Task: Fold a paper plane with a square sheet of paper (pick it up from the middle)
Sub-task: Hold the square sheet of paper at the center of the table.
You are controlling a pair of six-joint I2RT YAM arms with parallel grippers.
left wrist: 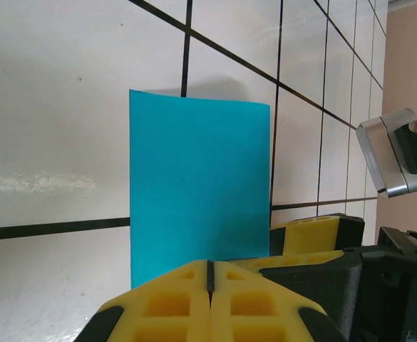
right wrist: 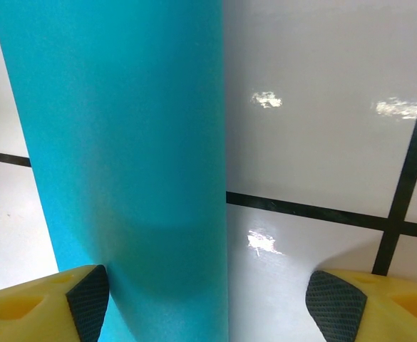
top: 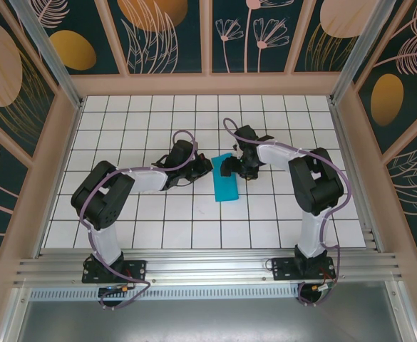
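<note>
Sheet of paper lies flat on the white tiled bench. It is teal-blue, and on my overhead feed it reads as a tall narrow rectangle rather than a square.

On the paper's left side I have the left end effector, right at the long edge. Through the left wrist camera, the left end effector is clenched, its two yellow fingers pressed together with just a thin seam between them. The near edge of the sheet of paper runs in under their tips. I cannot tell whether they pinch it or just sit on top of it.

On the paper's right side sits the right end effector, over the upper part of the sheet. Its own wrist camera shows the right end effector released, fingers spread wide. One dark pad is over the sheet of paper. The other is well clear of the paper's long straight edge, above bare tile.
</note>
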